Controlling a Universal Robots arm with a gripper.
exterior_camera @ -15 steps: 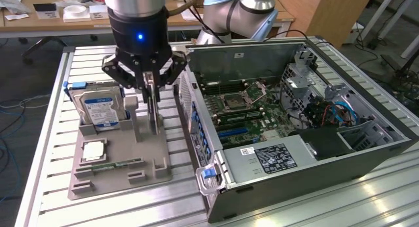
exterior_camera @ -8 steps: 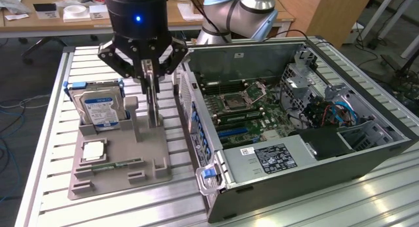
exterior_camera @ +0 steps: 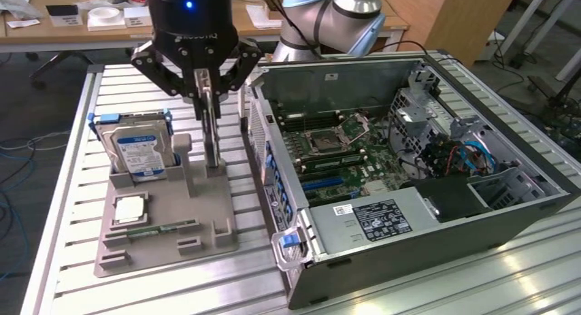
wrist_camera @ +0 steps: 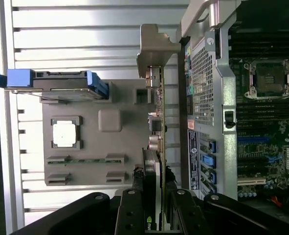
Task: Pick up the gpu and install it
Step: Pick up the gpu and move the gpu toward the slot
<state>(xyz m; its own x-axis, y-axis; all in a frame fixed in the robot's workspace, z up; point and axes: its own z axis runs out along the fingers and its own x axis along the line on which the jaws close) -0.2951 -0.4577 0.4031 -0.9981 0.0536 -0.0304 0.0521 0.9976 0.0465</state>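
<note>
Fingers (wrist_camera: 132,205) clamped on gpu (wrist_camera: 158,112), seen edge-on; bottom edge hidden by grey holder (exterior_camera: 163,235).

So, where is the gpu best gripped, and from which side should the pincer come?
Grip the gpu by its upper long edge, pincer coming from above, pressing its two flat faces. It stands on edge in the gray holder, with the computer case close beside it.

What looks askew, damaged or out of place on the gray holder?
Nothing stands out. The gpu stands upright in the gray holder, pincer closed on its top edge; the hard drive sits upright in its own slot.
</note>
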